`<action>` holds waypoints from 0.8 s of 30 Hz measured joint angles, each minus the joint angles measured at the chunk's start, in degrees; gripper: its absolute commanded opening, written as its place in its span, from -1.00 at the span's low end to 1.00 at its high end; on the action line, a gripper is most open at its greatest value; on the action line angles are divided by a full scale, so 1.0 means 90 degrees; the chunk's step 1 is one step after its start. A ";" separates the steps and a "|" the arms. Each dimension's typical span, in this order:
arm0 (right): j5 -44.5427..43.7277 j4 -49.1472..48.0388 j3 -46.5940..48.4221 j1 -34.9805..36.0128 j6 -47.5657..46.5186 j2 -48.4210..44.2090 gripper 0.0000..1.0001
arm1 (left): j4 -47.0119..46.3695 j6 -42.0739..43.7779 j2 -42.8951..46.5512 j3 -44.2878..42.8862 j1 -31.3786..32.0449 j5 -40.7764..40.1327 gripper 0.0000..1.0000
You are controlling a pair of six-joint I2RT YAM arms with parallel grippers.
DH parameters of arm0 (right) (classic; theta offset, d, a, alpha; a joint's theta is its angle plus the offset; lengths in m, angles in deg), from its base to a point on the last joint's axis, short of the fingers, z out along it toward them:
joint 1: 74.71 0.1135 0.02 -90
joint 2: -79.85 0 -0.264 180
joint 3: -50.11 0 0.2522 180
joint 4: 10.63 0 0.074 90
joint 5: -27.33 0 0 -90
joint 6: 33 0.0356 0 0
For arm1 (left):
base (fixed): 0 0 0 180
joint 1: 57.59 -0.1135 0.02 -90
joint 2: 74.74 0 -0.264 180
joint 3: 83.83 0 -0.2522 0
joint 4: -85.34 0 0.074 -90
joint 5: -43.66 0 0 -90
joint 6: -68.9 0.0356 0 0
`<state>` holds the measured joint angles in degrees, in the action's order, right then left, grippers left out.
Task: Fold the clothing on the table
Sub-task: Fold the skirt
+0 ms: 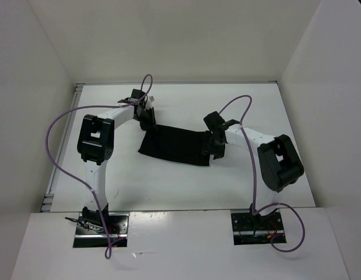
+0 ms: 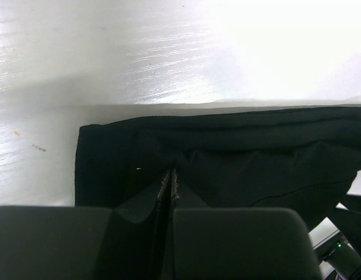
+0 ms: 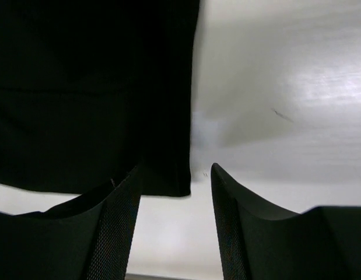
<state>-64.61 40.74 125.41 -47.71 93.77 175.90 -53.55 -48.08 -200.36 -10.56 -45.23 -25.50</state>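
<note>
Now the clothing (image 1: 174, 146) lies as a flat black strip near the middle of the table (image 1: 186, 186), running from 9 o'clock to 3 o'clock. At its 10 o'clock corner the left gripper (image 1: 146, 121) has both fingers (image 2: 227, 245) pressed together, with a small ridge of the fabric pinched between them. At the 3 o'clock end the right gripper (image 1: 214, 147) stands with fingers (image 3: 119, 227) wide apart, holding nothing. A corner of the cloth lies just beside one finger.
</note>
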 measured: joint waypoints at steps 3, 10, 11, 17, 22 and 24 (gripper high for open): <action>0.0109 -0.0306 0.0063 -0.0039 -0.0075 0.0350 0.11 | -0.0114 -0.0022 0.0066 0.0131 -0.0034 0.0017 -0.88; 0.0333 -0.0687 0.0175 -0.0216 -0.0194 0.0724 -0.08 | -0.0226 -0.0019 0.0214 0.0379 -0.0124 0.0032 -0.88; 0.0321 -0.0699 0.0199 -0.0231 -0.0192 0.0741 -0.12 | -0.0231 -0.0022 0.0236 0.0413 -0.0146 0.0032 -0.88; 0.0323 -0.0986 0.0206 -0.0367 -0.0180 0.0806 -0.20 | -0.0228 -0.0017 0.0362 0.0605 -0.0265 0.0027 -0.88; 0.0651 -0.1377 0.0219 -0.0520 -0.0192 0.0925 -0.61 | -0.0265 -0.0017 0.0435 0.0733 -0.0299 0.0022 -0.88; 0.0959 -0.1625 0.0219 -0.0578 -0.0187 0.1030 -0.84 | -0.0279 -0.0017 0.0442 0.0748 -0.0304 0.0022 -0.88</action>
<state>-55.97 26.12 127.38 -52.91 92.09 185.17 -56.06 -48.24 -196.39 -3.82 -47.96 -25.31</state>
